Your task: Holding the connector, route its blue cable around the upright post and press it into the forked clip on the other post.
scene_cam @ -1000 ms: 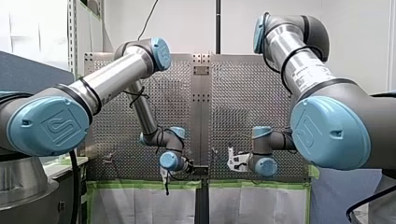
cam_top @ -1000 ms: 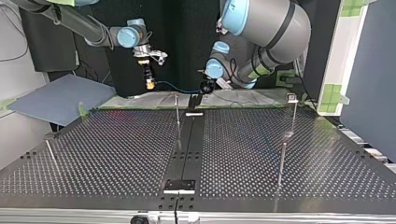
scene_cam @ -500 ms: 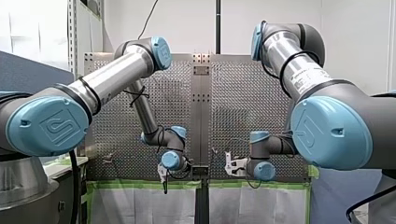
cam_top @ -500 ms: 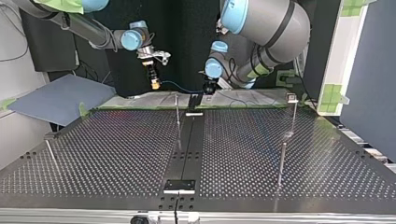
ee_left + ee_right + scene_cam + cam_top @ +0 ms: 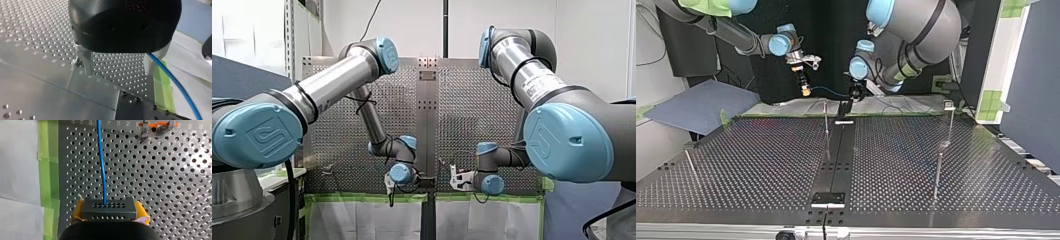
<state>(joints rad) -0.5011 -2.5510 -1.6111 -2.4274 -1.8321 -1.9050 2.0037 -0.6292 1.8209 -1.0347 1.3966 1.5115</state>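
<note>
- Over the last second my right arm (image 5: 731, 32) has carried my right jaws from the top view's upper left toward its upper middle. The wrist of my left arm (image 5: 916, 25) has swung slightly leftward there. In the front view the two wrists now stand closer together, low in the frame.
- My right jaws are clamped on the dark grey rectangular connector (image 5: 108, 210), with the yellow pads (image 5: 141, 211) against its two ends.
- The thin blue cable (image 5: 101, 162) leaves the connector's face and runs straight ahead of these jaws over the perforated metal surface (image 5: 175, 182). In the top view it spans the upper middle, from the connector across to my left jaws.
- My left jaws stand wide, the metal fingers (image 5: 85, 62) well apart. The cable passes just beside one finger; whether it touches I cannot tell.
- A thin upright metal post (image 5: 826, 117) stands in the top view's upper middle, just below the cable.
- A second thin post (image 5: 951, 130), topped by a small metal fitting (image 5: 949, 104), stands at the right, well apart from the cable.
</note>
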